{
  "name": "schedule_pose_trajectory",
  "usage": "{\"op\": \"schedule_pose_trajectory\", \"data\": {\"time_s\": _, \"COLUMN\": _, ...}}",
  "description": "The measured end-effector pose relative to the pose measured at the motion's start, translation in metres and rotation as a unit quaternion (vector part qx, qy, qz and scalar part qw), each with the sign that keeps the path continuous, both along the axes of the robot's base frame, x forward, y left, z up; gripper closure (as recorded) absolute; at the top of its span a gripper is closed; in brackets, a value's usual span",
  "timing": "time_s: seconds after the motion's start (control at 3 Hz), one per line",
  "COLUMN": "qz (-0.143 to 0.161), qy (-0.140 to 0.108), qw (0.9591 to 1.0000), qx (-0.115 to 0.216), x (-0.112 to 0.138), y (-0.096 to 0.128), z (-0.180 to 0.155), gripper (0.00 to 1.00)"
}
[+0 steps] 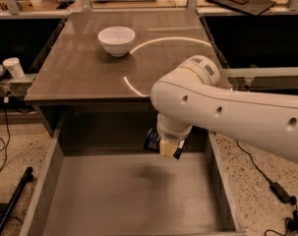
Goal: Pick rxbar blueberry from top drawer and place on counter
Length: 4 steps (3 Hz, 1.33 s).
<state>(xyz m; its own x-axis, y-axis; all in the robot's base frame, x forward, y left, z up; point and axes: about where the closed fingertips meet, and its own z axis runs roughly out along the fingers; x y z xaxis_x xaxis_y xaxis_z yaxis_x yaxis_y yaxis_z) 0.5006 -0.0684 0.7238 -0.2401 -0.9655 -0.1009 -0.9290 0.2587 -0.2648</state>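
Note:
The top drawer (50,181) stands pulled out below the counter's front edge, its grey bottom bare. My gripper (167,149) hangs from the white arm over the drawer's back right part. It is shut on the rxbar blueberry (152,140), a dark navy bar that sticks out to the left and right of the fingers. The bar is held in the air above the drawer bottom, with its shadow on the floor below it. The counter (79,73) is the glossy brown tabletop behind the drawer.
A white bowl (117,40) sits on the counter at the back left. A white cup (13,67) stands on a ledge left of the counter. Cables lie on the speckled floor on both sides. The white arm covers the counter's front right corner.

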Motion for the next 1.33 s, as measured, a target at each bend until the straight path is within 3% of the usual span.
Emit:
{"op": "schedule_pose_trajectory", "data": {"time_s": 0.67, "qz": -0.037, "qy": -0.013, "qw": 0.999, "qx": -0.022, "x": 0.012, "y": -0.029, "z": 0.011, "gripper": 1.0}}
{"op": "schedule_pose_trajectory", "data": {"time_s": 1.0, "qz": -0.076, "qy": -0.031, "qw": 0.9959, "qx": -0.039, "x": 0.006, "y": -0.056, "z": 0.033, "gripper": 1.0}}
{"op": "schedule_pose_trajectory", "data": {"time_s": 1.33, "qz": -0.091, "qy": -0.035, "qw": 0.9942, "qx": -0.046, "x": 0.0, "y": -0.066, "z": 0.044, "gripper": 1.0}}
